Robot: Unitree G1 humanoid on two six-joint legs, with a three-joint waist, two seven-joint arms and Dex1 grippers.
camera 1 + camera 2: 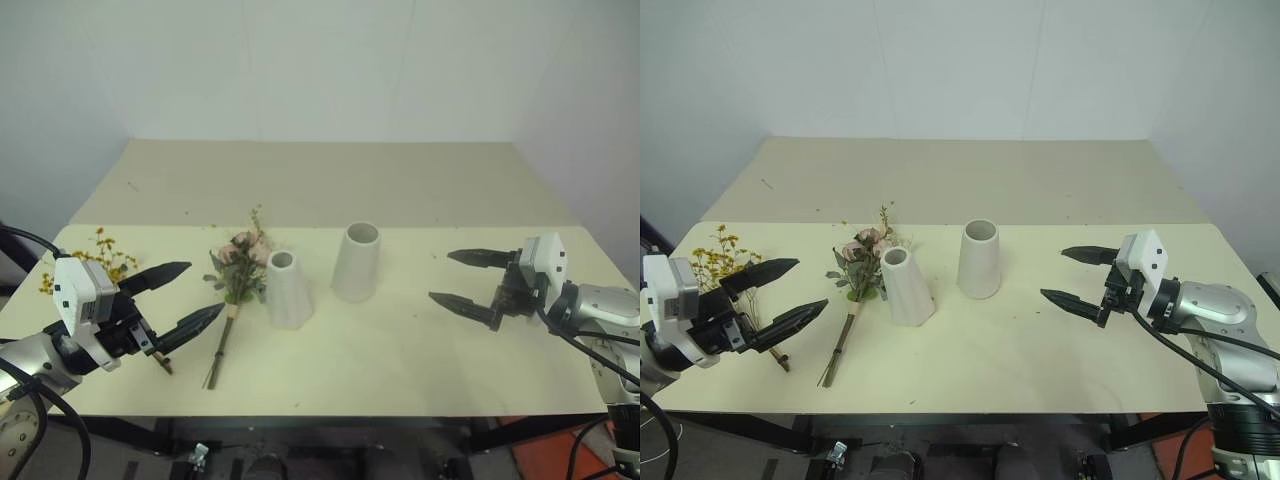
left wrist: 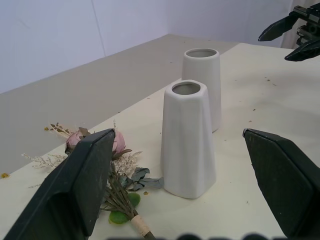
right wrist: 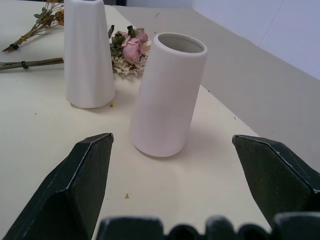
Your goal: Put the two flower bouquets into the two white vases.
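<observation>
- Two white vases stand upright near the centre of the cream table (image 1: pixel 400 180). The narrow-mouthed vase (image 1: pixel 287 290) sits left of centre; the wider-mouthed vase (image 1: pixel 356 262) is just right of it and slightly higher in the frame, the two apart.
- Two bouquets lie flat on the table, neither in a vase. The pink rose bouquet (image 1: pixel 238 272) lies just left of the narrow-mouthed vase, its stems running toward the lower edge of the frame. The yellow flower spray (image 1: pixel 100 255) lies at far left, well apart from the vases.
- Two grippers are in view. The left gripper (image 1: pixel 182 298), at lower left, has its fingers spread wide and holds nothing; it hangs between the two bouquets.
- The right gripper (image 1: pixel 468 279), at right of the frame, is likewise spread and empty, pointing toward the wider-mouthed vase but well short of it.
</observation>
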